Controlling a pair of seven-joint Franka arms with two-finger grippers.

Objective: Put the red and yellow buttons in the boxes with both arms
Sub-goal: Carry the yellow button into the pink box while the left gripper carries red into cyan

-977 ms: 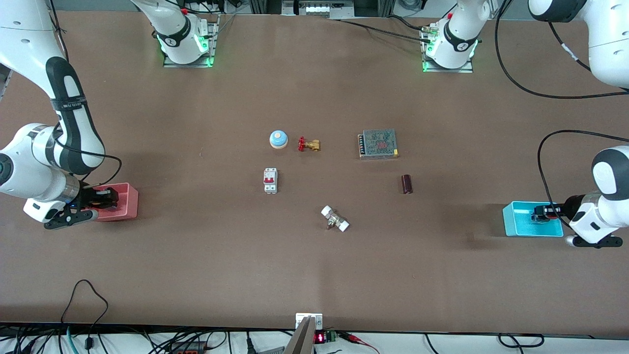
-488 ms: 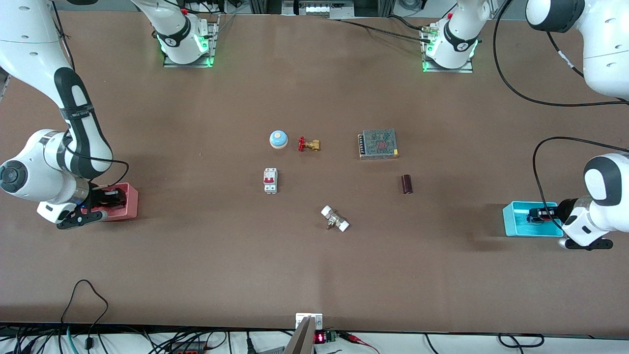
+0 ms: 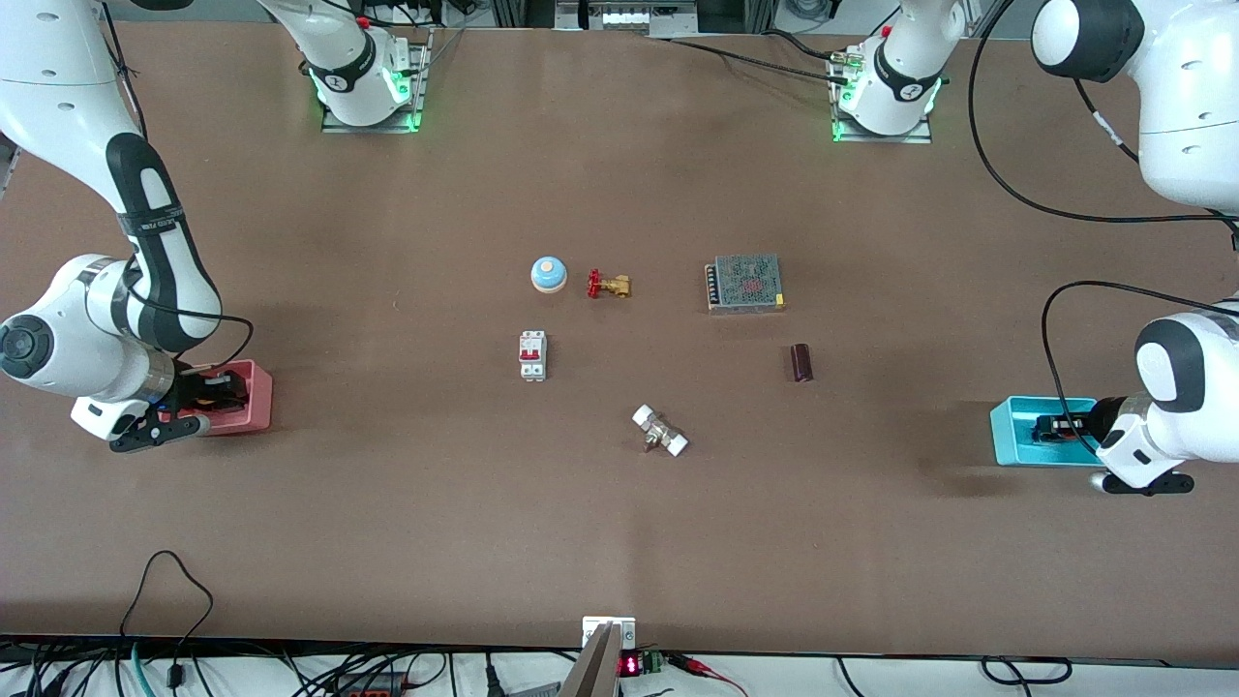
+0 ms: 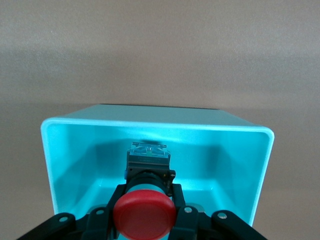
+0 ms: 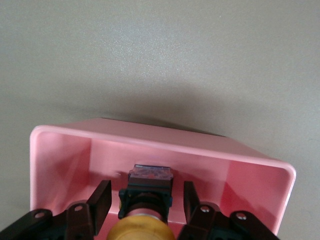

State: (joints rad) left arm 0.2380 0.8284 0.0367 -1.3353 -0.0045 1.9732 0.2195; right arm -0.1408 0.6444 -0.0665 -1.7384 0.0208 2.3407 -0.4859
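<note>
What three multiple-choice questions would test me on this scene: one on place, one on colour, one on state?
1. Where is the red button? A in the cyan box; B on the bell; C beside the circuit breaker.
2. Which box is the right gripper in? A cyan; B pink; C green.
3. The right gripper's fingers are: A clamped on the yellow button; B open beside it; C out of view.
Answers: A, the left gripper holds it inside cyan walls. B, pink box walls surround it. B, gaps show either side.

Btns [image 4: 144, 215] in boxes [image 4: 150, 125]
</note>
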